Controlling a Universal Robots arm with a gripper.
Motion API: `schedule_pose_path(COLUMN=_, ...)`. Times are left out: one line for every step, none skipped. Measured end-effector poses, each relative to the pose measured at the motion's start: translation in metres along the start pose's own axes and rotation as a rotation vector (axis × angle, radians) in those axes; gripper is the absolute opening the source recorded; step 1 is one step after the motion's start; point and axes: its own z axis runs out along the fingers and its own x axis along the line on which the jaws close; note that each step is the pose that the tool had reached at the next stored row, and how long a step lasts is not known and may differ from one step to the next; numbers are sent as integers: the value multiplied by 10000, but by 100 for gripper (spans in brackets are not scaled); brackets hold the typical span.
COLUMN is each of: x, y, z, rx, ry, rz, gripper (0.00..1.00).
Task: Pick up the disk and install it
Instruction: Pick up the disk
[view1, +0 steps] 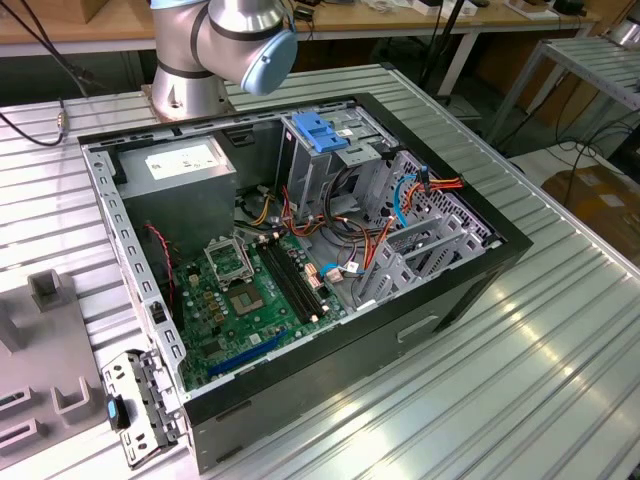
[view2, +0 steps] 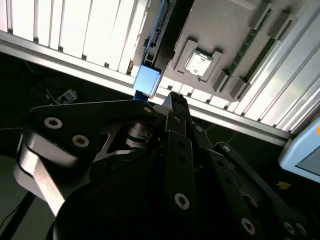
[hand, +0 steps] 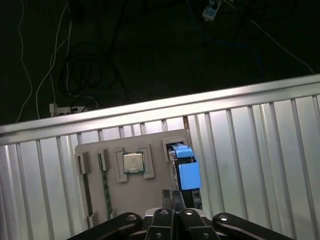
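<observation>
Black hand, fingers pressed together, gripping nothing. Just past its tips in both wrist views, the rectangular black-silver, blue-railed disk sits slotted in a grey plastic holder plate on the ribbed metal bench. The exterior view adds the open black computer case.

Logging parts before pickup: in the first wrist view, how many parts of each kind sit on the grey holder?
disk: 1
processor chip: 1
green memory stick: 1
Total: 3
</observation>
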Motion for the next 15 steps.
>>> schedule_pose_path(x=-2, y=1, z=5, rx=44, ry=-6, rz=-26, gripper=11)
schedule_pose_path(x=-1, y=8, z=19, rx=102, ry=-15, rz=-76, gripper=11)
schedule_pose_path(x=0, y=17, z=29, rx=125, ry=-18, rz=-102, gripper=11)
schedule_pose_path(x=0, y=23, z=40, rx=134, ry=-26, rz=-119, gripper=11)
schedule_pose_path(x=-1, y=25, z=57, rx=132, ry=-35, rz=-127, gripper=17)
schedule_pose_path(x=-11, y=27, z=73, rx=130, ry=-35, rz=-127, gripper=23)
schedule_pose_path(x=-20, y=28, z=87, rx=130, ry=-36, rz=-130, gripper=23)
schedule_pose_path(x=-36, y=30, z=105, rx=133, ry=-37, rz=-138, gripper=29)
schedule_pose_path(x=-52, y=32, z=116, rx=134, ry=-37, rz=-149, gripper=29)
schedule_pose_path(x=-76, y=36, z=140, rx=135, ry=-39, rz=-178, gripper=42)
schedule_pose_path(x=-88, y=38, z=161, rx=143, ry=-42, rz=-202, gripper=47)
schedule_pose_path(x=-95, y=40, z=173, rx=155, ry=-42, rz=-219, gripper=47)
schedule_pose_path(x=-99, y=49, z=191, rx=169, ry=-44, rz=-260, gripper=54)
schedule_pose_path(x=-97, y=58, z=213, rx=174, ry=-52, rz=-354, gripper=54)
schedule_pose_path(x=-97, y=67, z=232, rx=176, ry=-65, rz=-439, gripper=54)
